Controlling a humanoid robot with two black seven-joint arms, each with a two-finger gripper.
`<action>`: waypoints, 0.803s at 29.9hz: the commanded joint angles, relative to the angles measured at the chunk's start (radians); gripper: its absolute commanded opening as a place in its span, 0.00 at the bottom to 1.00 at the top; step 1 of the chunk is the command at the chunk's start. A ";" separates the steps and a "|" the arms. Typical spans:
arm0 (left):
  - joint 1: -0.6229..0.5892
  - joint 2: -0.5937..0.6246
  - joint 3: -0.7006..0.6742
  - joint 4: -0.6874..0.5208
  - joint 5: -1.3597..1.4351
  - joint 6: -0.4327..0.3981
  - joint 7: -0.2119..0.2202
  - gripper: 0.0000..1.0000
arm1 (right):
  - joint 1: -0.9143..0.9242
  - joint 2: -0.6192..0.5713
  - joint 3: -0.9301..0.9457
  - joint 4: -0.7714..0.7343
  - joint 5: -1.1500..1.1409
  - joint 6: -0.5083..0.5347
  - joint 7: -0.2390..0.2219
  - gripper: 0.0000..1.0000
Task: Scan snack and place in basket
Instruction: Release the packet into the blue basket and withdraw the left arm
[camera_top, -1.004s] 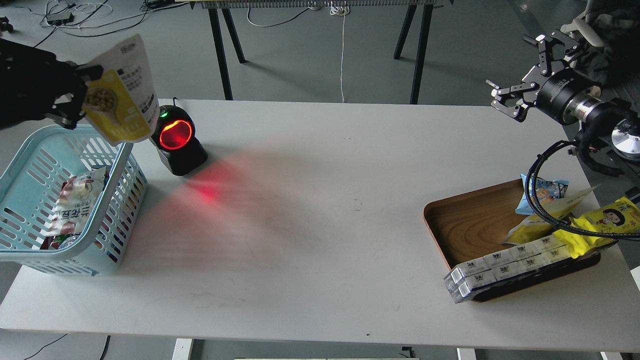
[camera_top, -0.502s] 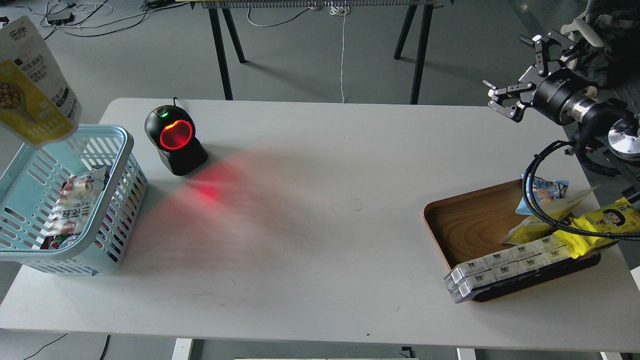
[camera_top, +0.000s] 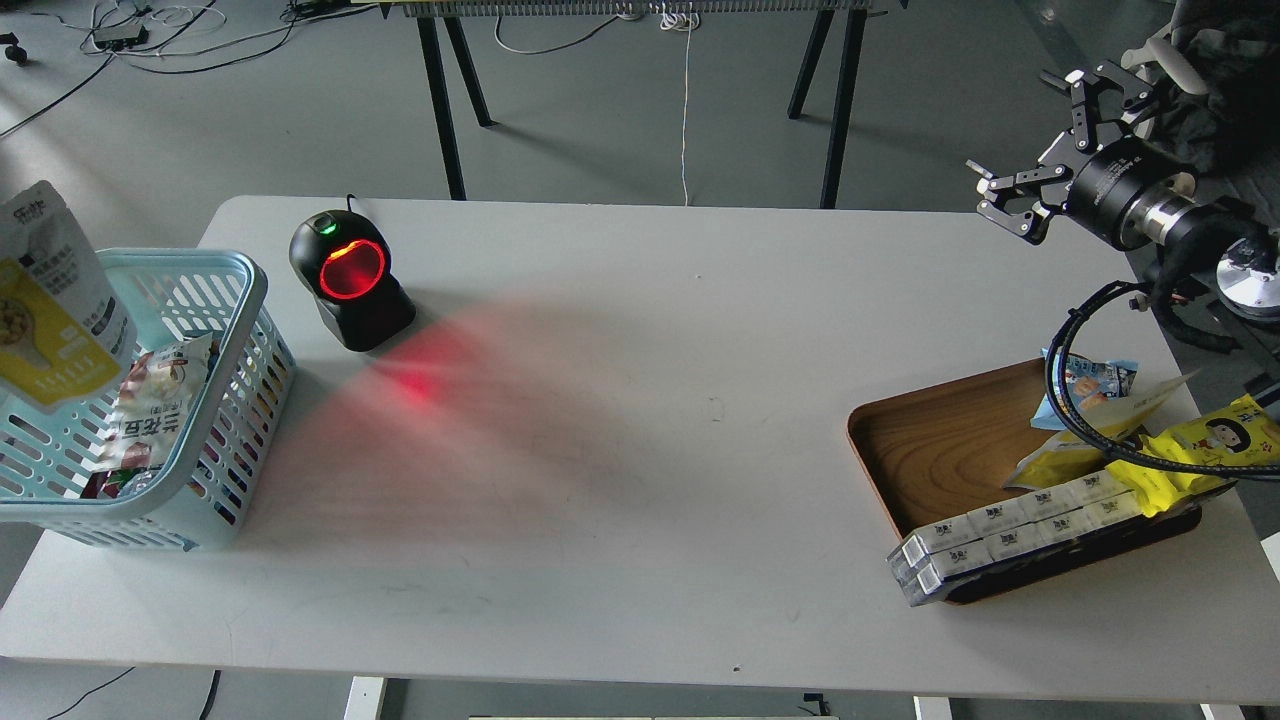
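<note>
Your right gripper (camera_top: 1047, 140) hangs spread wide, far from the basket (camera_top: 215, 455); your left gripper is out of frame. The snack (camera_top: 55, 300), cut off at the frame's edge, is held upright over the basket.

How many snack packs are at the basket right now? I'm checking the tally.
2 visible. The yellow-and-white snack pouch is held upright over the basket at its left side; a white and red packet lies lower inside. Others may be hidden beneath.

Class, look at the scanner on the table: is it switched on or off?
On. The scanner has a glowing red ring, a green light on top, and casts red light across the table.
</note>
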 joint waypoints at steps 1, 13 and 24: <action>0.001 -0.004 0.063 0.000 -0.002 0.059 0.002 0.00 | 0.000 0.000 0.000 0.000 0.000 0.000 0.000 0.97; 0.006 -0.005 0.121 0.000 -0.031 0.141 -0.002 0.44 | 0.001 0.011 -0.011 0.000 0.000 -0.002 0.001 0.97; -0.011 0.007 -0.059 -0.003 -0.049 0.135 0.002 0.99 | 0.005 0.011 -0.012 0.003 0.000 -0.002 0.000 0.97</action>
